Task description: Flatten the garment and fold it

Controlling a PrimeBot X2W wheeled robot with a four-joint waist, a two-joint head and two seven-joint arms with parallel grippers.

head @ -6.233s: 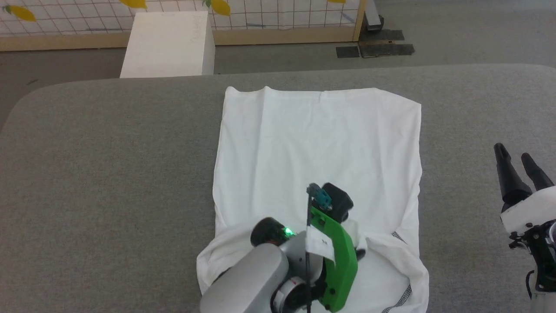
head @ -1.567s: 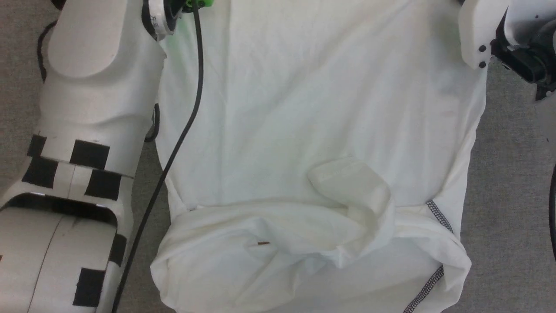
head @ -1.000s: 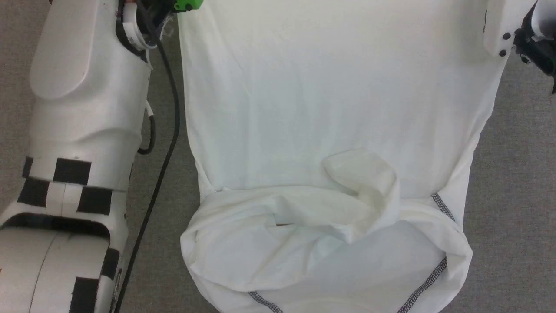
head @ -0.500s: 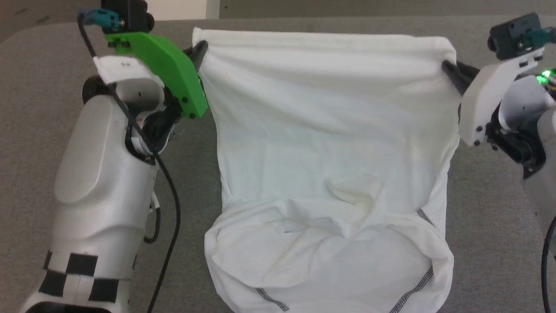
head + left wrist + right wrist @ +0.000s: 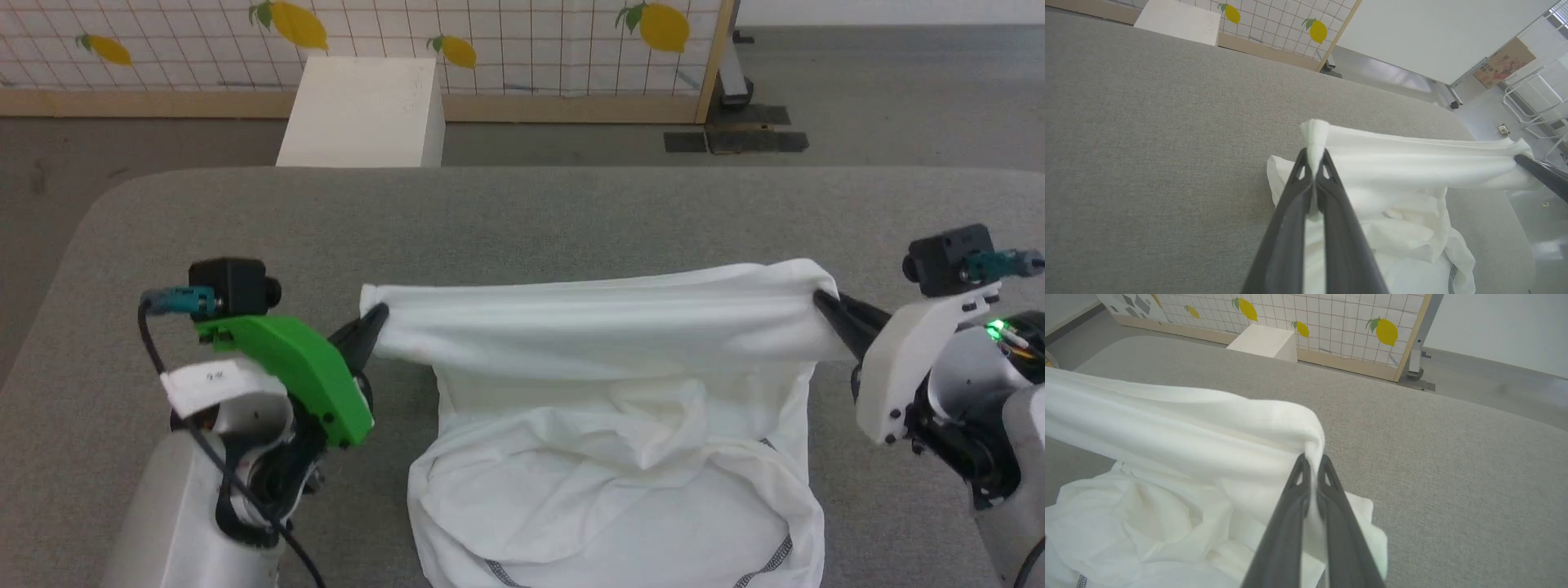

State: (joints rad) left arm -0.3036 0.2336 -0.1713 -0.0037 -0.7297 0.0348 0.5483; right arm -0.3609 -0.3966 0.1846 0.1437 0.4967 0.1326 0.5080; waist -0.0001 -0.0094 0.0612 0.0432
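Nearest you, the shirt [image 5: 604, 490] lies bunched on the table [image 5: 571, 220], its stitched seams showing at a slant. Above that, the left gripper [image 5: 377, 317] and right gripper [image 5: 820, 300] are each clamped on a corner of the far edge, lifted taut between them. Spread wider and a corner may slip; lay it down now and you'll trap the wrinkles. The held edge runs left-right; the shirt's length points toward the box [image 5: 363, 110].

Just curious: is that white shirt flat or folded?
Neither: the shirt is half lifted, one edge stretched between left pincer and right pincer, the rest crumpled.
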